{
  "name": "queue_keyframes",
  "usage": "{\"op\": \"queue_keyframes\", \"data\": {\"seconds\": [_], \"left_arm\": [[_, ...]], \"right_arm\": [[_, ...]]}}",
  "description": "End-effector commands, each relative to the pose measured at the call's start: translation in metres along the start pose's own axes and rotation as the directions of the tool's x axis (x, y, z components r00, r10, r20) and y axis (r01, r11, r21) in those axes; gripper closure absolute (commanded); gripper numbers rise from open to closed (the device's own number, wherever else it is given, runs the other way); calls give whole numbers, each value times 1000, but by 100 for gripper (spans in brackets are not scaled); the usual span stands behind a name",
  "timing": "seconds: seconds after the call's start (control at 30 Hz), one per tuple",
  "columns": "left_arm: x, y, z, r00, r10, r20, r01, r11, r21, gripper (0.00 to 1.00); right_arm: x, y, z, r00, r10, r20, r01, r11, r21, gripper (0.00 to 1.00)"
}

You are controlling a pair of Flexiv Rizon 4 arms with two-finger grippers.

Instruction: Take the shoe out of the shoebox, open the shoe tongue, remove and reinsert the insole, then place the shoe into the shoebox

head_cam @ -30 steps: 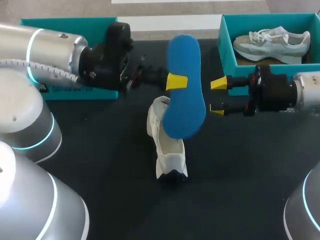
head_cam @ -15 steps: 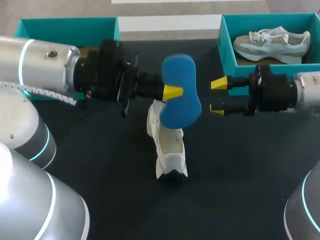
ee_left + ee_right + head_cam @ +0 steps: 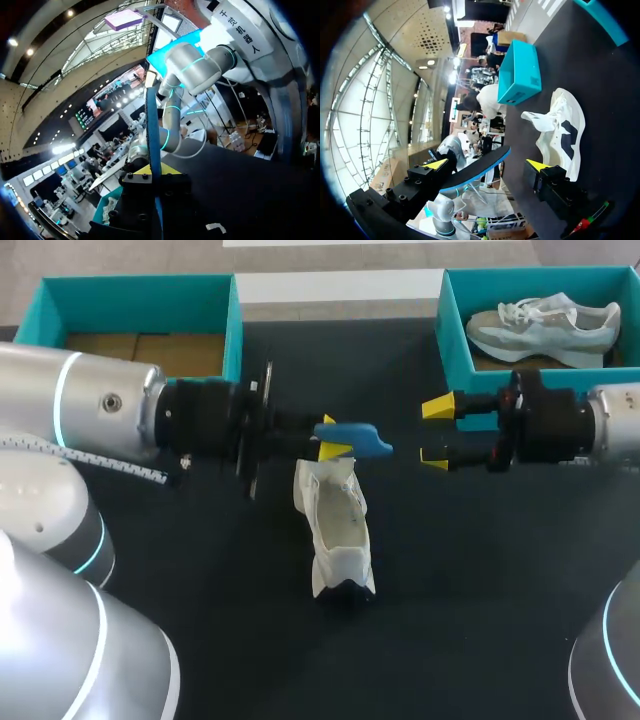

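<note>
Left fingers (image 3: 335, 451) on insole (image 3: 358, 436); shoe (image 3: 335, 530) clear only in head, right wrist views.

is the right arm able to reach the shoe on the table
Likely yes: the right hand is open beside the shoe; the left hand holds the insole over its far end.
</note>
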State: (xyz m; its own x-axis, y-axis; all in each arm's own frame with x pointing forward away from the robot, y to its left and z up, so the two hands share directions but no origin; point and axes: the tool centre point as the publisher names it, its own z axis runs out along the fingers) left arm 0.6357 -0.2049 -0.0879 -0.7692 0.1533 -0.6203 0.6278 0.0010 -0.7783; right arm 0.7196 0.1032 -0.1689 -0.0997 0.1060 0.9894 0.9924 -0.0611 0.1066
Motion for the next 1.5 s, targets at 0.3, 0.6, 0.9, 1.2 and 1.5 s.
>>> {"op": "queue_keyframes", "data": {"seconds": [0.3, 0.6, 0.9, 1.2, 1.5], "left_arm": [[15, 14, 1, 727, 679, 100, -680, 732, -31, 100], [15, 14, 1, 727, 679, 100, -680, 732, -31, 100], [15, 14, 1, 727, 679, 100, -680, 732, -31, 100], [15, 14, 1, 727, 679, 100, -680, 732, -31, 100], [21, 42, -2, 580, 813, 60, -807, 583, -98, 100]], "right_arm": [[0, 0, 2, 1000, 1, 3, -1, 1000, -2, 0], [0, 0, 2, 1000, 1, 3, -1, 1000, -2, 0], [0, 0, 2, 1000, 1, 3, -1, 1000, -2, 0], [0, 0, 2, 1000, 1, 3, -1, 1000, -2, 0], [1, 1, 7, 998, 43, -36, -42, 999, 19, 0]]}}
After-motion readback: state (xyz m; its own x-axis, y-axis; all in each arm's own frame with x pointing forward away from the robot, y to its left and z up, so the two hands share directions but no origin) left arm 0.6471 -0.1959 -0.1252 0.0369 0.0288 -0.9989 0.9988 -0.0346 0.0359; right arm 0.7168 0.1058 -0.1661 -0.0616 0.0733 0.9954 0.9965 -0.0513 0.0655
